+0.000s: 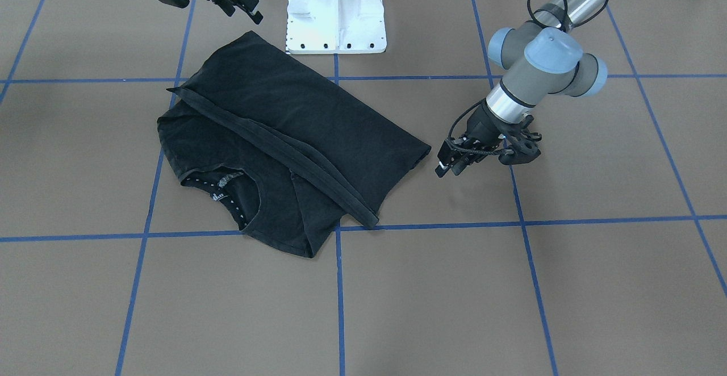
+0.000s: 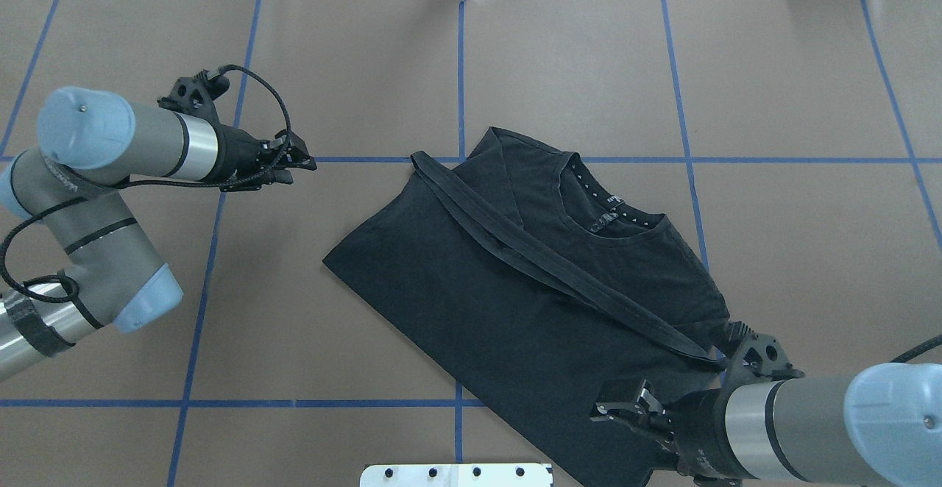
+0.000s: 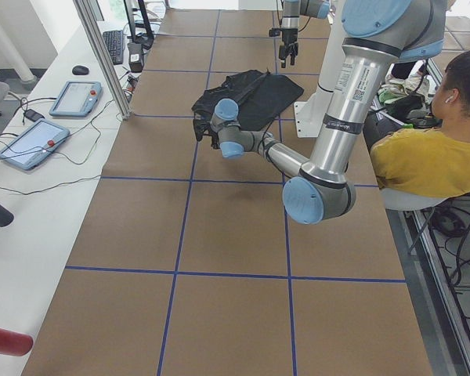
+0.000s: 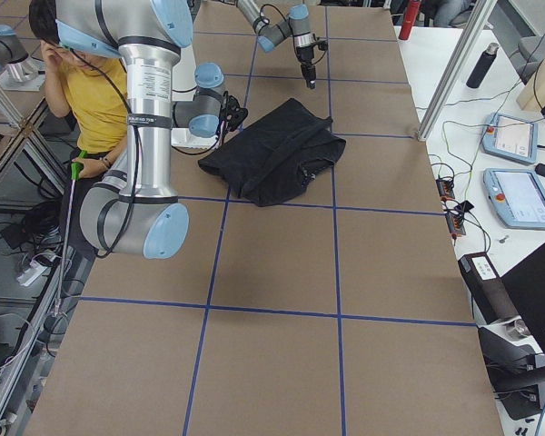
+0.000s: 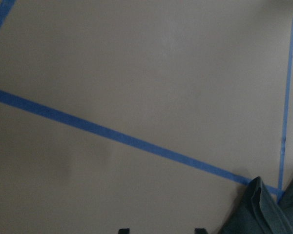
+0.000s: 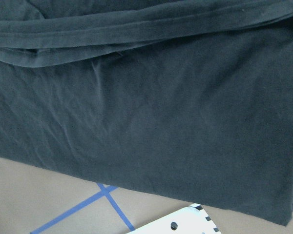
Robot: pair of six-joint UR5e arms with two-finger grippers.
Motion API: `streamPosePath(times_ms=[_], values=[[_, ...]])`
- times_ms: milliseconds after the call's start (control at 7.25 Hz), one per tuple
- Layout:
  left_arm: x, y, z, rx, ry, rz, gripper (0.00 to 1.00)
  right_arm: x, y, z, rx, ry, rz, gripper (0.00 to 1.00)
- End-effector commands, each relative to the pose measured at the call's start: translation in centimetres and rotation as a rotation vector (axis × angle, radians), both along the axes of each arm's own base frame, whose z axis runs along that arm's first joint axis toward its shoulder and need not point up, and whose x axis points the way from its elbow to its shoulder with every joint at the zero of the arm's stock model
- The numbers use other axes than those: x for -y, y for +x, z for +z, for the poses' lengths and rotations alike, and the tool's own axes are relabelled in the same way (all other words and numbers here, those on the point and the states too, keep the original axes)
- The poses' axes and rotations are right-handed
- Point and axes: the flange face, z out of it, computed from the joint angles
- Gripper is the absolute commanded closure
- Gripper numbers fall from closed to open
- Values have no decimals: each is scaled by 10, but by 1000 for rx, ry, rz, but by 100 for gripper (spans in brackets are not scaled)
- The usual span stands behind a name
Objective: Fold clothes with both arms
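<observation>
The black T-shirt [image 1: 295,132] [image 2: 515,288] lies mid-table, one part folded over so a hem band runs diagonally across it. Its collar [image 2: 614,215] faces the far side, and no logo shows. My left gripper [image 1: 447,166] [image 2: 302,165] hovers open and empty over bare table, just off the shirt's corner [image 5: 263,209]. My right gripper [image 1: 243,9] [image 2: 618,406] is open too, above the shirt's edge nearest the robot base. The right wrist view is filled by shirt cloth [image 6: 146,122].
The white base pedestal [image 1: 335,12] [image 2: 456,474] [image 6: 185,224] stands right by the shirt's near edge. Blue tape lines [image 1: 339,302] grid the brown table. A seated person in yellow [image 3: 431,157] [image 4: 100,91] is behind the robot. Control tablets [image 4: 518,195] lie on a side bench.
</observation>
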Motion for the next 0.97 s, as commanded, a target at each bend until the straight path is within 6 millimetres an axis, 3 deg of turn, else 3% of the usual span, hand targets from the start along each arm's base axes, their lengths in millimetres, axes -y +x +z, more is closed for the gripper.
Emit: streamPosePath(times_ms=[0, 552, 690, 828], values=[[-40, 15, 6, -6, -36, 37, 39, 16, -3, -2, 2, 34, 34, 0], [-61, 37, 12, 9, -36, 57, 42, 19, -2, -1, 0, 36, 43, 0], [-61, 38, 12, 11, -37, 57, 48, 19, -3, 0, -3, 35, 45, 0], [-62, 38, 12, 8, -49, 54, 65, 19, -3, 0, -4, 35, 45, 0]])
